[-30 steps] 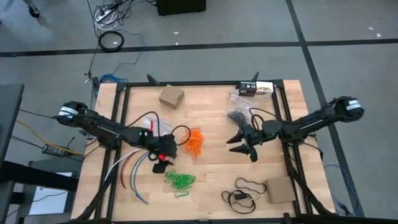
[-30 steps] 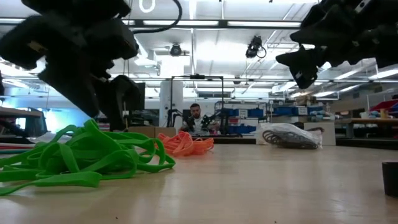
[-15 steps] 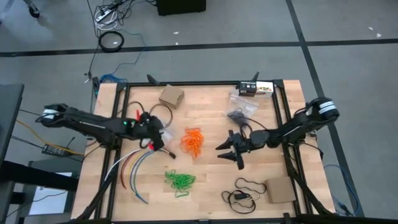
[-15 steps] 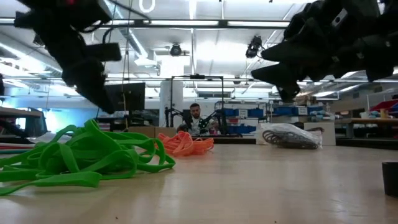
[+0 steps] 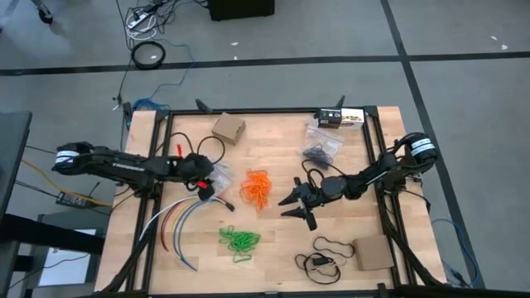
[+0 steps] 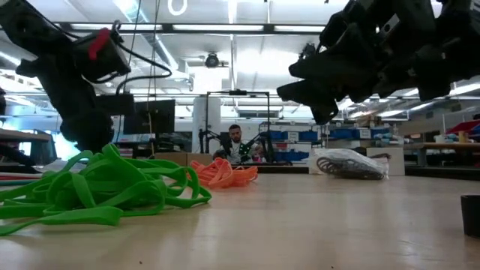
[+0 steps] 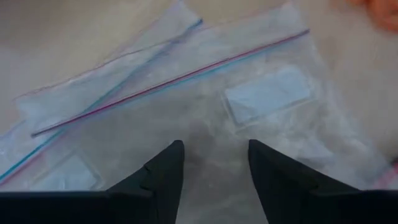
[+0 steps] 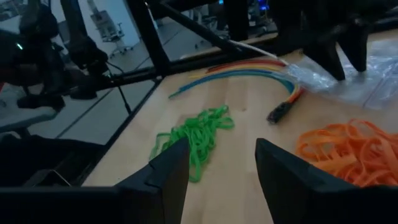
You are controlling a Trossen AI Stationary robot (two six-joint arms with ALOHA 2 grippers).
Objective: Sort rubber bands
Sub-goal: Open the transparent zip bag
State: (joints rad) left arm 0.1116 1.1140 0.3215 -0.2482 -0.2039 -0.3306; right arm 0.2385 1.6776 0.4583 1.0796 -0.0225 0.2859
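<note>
An orange rubber-band heap (image 5: 258, 189) lies mid-table, and a bright green heap (image 5: 240, 240) lies nearer the front edge. Dark bands sit inside a clear bag (image 5: 320, 152) at the far right. My left gripper (image 5: 207, 180) is open, its fingers pointing down over empty clear zip bags (image 7: 186, 93) to the left of the orange heap. My right gripper (image 5: 295, 204) is open and empty, raised off the table just right of the orange heap. Its wrist view looks over the green heap (image 8: 194, 134) and the orange heap (image 8: 342, 152). My left gripper's open fingers (image 7: 163, 177) stand right over the clear zip bags; I cannot tell whether they touch the plastic.
Coloured cables (image 5: 178, 219) curve along the left front. A thin black cord loop (image 5: 327, 248) and a cardboard box (image 5: 373, 253) lie at the right front. Another box (image 5: 228, 128) stands at the far left, and a small device (image 5: 333, 118) at the far right.
My left gripper has drawn back from beside the green and orange heaps toward the table's left and far edge, and now stands over the clear bags. My right gripper has gone toward the table's left edge, closer to the orange heap, and has stayed open.
</note>
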